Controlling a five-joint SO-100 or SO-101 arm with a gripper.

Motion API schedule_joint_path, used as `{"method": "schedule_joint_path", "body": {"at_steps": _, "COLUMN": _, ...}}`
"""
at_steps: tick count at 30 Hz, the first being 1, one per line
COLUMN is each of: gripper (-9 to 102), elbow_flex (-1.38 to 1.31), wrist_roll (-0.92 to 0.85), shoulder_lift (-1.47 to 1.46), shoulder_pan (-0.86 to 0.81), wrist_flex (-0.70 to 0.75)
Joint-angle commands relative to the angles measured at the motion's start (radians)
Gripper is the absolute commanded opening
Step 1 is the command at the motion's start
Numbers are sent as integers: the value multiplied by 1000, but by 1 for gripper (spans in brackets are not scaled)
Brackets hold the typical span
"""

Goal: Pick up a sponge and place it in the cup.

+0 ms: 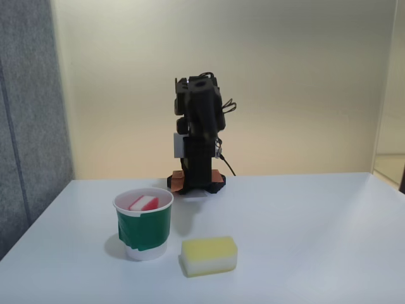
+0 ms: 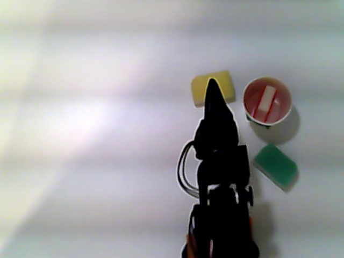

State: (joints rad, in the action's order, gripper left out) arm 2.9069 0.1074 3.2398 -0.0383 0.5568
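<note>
Yellow-topped sponge (image 1: 209,255): on table (image 1: 304,240), nearest. Cup (image 1: 143,225): beside it, upright, red-topped sponge (image 1: 143,203) lying inside. Arm (image 1: 197,133): folded at rear; jaws' opening cannot be told, nothing visibly held. Advice: stay clear of the cup rim.

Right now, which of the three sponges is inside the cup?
The red-and-white sponge lies in the green-banded cup. The yellow sponge and the green sponge both lie outside on the table.
</note>
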Motion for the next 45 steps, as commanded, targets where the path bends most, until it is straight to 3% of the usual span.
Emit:
{"method": "schedule_joint_path", "body": {"at_steps": 1, "gripper": 0, "elbow_flex": 23, "wrist_roll": -2, "shoulder_lift": 23, "shoulder_pan": -46, "wrist_flex": -15}}
{"method": "schedule_joint_path", "body": {"at_steps": 13, "gripper": 0, "elbow_flex": 166, "wrist_roll": -78, "shoulder_lift": 23, "shoulder_pan": -92, "wrist_flex": 5}}
{"method": "schedule_joint_path", "body": {"at_steps": 23, "gripper": 0, "elbow_flex": 186, "wrist_roll": -198, "shoulder_lift": 25, "shoulder_pan": -98, "wrist_flex": 284}}
{"method": "schedule_joint_path", "body": {"at_steps": 36, "gripper": 0, "elbow_flex": 186, "wrist_roll": -202, "shoulder_lift": 25, "shoulder_pan": -137, "wrist_flex": 699}}
{"method": "schedule_joint_path", "body": {"at_steps": 45, "gripper": 0, "elbow_flex": 186, "wrist_roll": -202, "shoulder_lift": 25, "shoulder_pan": -137, "wrist_flex": 818}}
